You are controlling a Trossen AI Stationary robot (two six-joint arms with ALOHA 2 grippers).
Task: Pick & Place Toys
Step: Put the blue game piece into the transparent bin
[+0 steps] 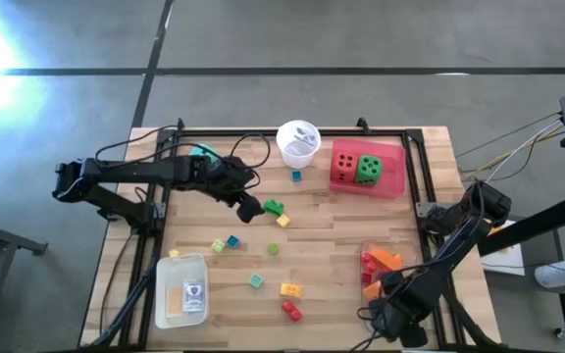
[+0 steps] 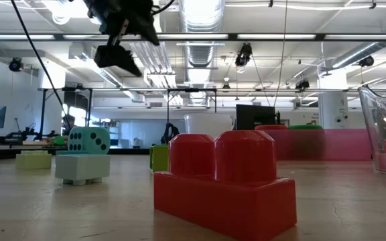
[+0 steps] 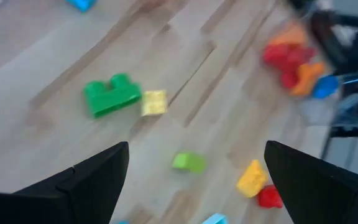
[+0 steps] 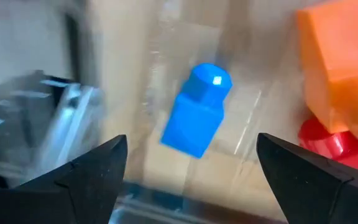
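While both arms work over the worktop [image 1: 341,245], the parts read as follows.

Left end effector [image 1: 250,206]: raised above the worktop near its middle, fingers spread wide, holding nothing; a green brick [image 1: 274,207] and a small yellow brick [image 1: 282,221] lie just beside it.

Right end effector [image 4: 188,180]: at the worktop's near right corner, fingers spread, poised over the clear tray [image 1: 369,250]; a blue brick [image 4: 197,118] lies loose between the fingers, gripped by neither.

Clear tray contents: red bricks [image 1: 369,263] and an orange brick [image 1: 385,260], beside the blue one.

Pink tray [image 1: 392,181]: holds the red die [image 1: 344,165] and green die [image 1: 368,170], side by side.

Teal die [image 2: 89,140]: near the left arm, at the far left.

Loose bricks: a yellow brick [image 1: 290,289] and a red brick [image 1: 291,311] near the front edge; others scattered mid-worktop.

White tray [image 1: 179,265]: holds a card [image 1: 193,291].
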